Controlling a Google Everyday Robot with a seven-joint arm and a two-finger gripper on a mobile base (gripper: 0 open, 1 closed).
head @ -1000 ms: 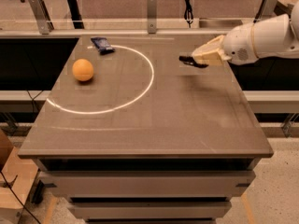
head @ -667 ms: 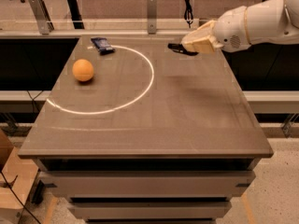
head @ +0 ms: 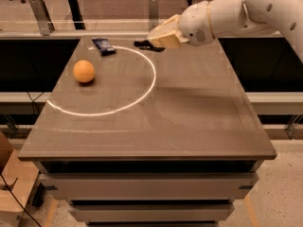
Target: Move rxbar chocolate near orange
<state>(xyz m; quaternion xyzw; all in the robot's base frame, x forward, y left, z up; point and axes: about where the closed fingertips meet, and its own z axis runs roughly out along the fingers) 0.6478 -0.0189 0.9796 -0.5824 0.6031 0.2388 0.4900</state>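
The orange [head: 84, 71] is a round fruit on the left side of the table [head: 189, 122]. The white arm reaches in from the upper right. Its gripper [head: 154, 40], with tan fingers, hovers over the table's far edge near the middle. It is shut on the rxbar chocolate [head: 142, 44], a dark flat bar that sticks out to the left of the fingers, well above the surface. The bar is well to the right of the orange and farther back.
A dark blue wrapped bar [head: 103, 46] lies at the table's far left, behind the orange. A thin white ring [head: 150, 86] curves across the left half of the tabletop. Rails and a lower shelf run behind the table.
The gripper has carried the dark bar from the right side of the table leftward and toward the far edge, closer to the orange and the blue bar.
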